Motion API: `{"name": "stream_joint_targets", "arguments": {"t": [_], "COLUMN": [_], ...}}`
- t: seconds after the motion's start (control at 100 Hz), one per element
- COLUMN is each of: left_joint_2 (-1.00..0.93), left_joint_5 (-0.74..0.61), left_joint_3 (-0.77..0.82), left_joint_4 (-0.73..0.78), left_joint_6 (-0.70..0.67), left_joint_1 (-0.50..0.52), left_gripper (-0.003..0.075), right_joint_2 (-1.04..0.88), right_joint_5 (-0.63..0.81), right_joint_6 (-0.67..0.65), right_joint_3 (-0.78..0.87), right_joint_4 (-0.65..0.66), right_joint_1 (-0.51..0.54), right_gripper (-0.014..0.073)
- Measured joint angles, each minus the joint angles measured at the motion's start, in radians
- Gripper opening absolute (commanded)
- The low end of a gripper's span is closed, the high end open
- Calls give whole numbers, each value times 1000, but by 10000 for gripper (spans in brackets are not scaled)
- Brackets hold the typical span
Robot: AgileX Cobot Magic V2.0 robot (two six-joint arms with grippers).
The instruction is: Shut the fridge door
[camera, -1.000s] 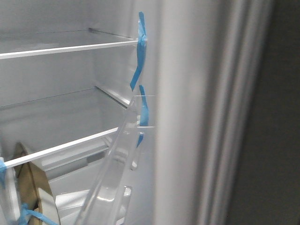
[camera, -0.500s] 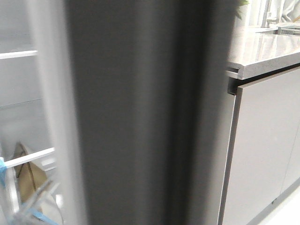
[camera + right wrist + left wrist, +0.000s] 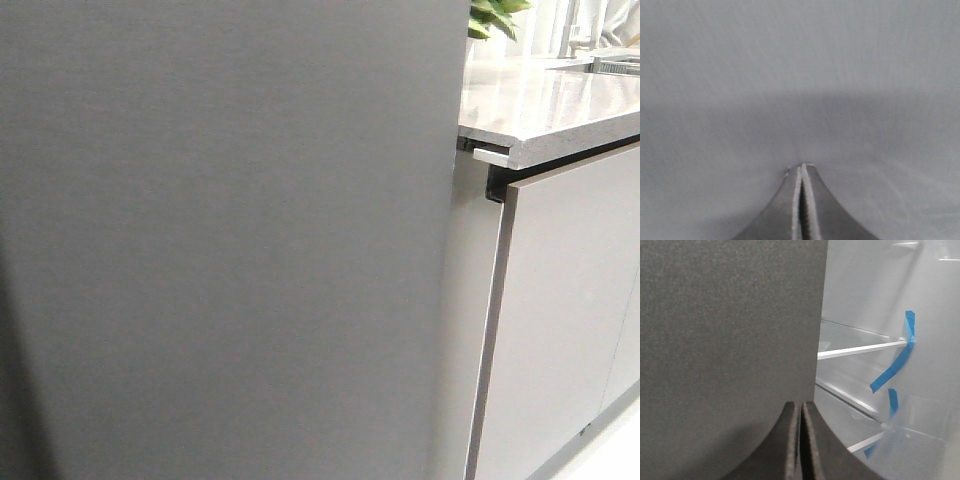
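Front view: the fridge door [image 3: 220,240], matte dark grey, fills most of the frame. Its right edge runs vertically just beside a light grey cabinet front [image 3: 560,320], under the stone countertop [image 3: 550,110]. A green plant [image 3: 492,15] shows above the door's top right corner.

Left gripper [image 3: 800,407]: fingers pressed together, nothing between, tips at the door's edge. Beyond that edge, the white fridge interior with a glass shelf [image 3: 860,347] and blue tape strips [image 3: 895,365].

Right gripper [image 3: 802,170]: fingers closed, empty, facing a plain, blurred grey surface.
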State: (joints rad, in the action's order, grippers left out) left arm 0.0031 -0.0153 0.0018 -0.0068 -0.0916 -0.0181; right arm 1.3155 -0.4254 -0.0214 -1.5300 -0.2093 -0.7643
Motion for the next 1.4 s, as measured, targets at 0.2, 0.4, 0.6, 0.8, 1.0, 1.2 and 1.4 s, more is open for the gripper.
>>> {"name": "stream_joint_targets", "arguments": {"t": [0.2, 0.4, 0.6, 0.8, 1.0, 1.2, 1.4], "left_joint_2": [0, 0, 0, 0, 0, 0, 0], "left_joint_5": [0, 0, 0, 0, 0, 0, 0], "left_joint_3": [0, 0, 0, 0, 0, 0, 0], "left_joint_4": [0, 0, 0, 0, 0, 0, 0], "left_joint_6": [0, 0, 0, 0, 0, 0, 0], "left_joint_1": [0, 0, 0, 0, 0, 0, 0], "left_gripper": [-21, -21, -21, -21, -21, -21, -21], "right_joint_2": [100, 170, 258, 330, 330, 319, 234], "right_joint_5": [57, 77, 197, 237, 260, 242, 198], "right_joint_6": [0, 0, 0, 2, 2, 2, 2], "right_joint_3": [-56, -102, -130, -130, -123, -118, -92], "right_joint_4": [2, 4, 1, 11, 152, 182, 226], "right_joint_1": [-28, -30, -34, -31, -31, -12, 33], "right_gripper": [-76, -76, -76, -76, -76, -76, -76]}}
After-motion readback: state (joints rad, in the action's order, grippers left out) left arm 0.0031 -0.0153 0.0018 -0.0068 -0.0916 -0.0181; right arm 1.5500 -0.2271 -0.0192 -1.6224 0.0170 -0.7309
